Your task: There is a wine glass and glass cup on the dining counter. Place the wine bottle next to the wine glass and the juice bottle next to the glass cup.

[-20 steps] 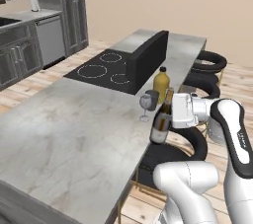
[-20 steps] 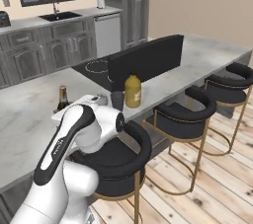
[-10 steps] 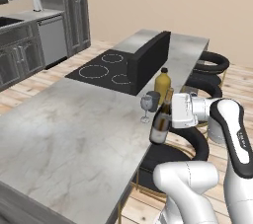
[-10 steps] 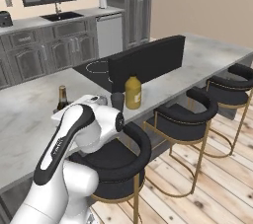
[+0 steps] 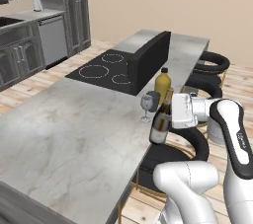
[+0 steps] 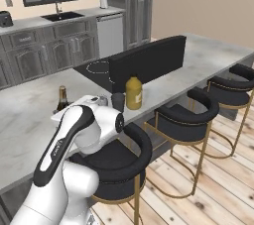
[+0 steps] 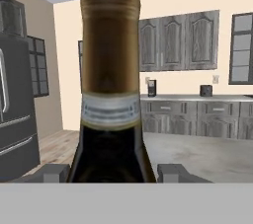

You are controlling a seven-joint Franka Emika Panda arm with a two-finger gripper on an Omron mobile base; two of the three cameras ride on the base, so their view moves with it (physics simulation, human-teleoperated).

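My gripper (image 5: 169, 112) is shut on the wine bottle (image 5: 160, 125), a slim dark bottle with a gold foil top, at the near edge of the dining counter (image 5: 74, 134). In the hand view the bottle's neck (image 7: 110, 70) rises between the two fingertips (image 7: 55, 172). The clear stemmed wine glass (image 5: 147, 104) stands just left of the bottle. Behind them is the yellow juice bottle (image 5: 162, 83), which the right base view shows (image 6: 133, 92) close beside the dark glass cup (image 6: 118, 101). Whether the wine bottle's base rests on the counter is unclear.
A black cooktop (image 5: 101, 70) is set into the counter, with a black raised panel (image 5: 148, 60) beside it. Black stools with gold legs (image 6: 181, 115) line the counter's near side. A sink counter (image 6: 59, 17) runs along the far wall.
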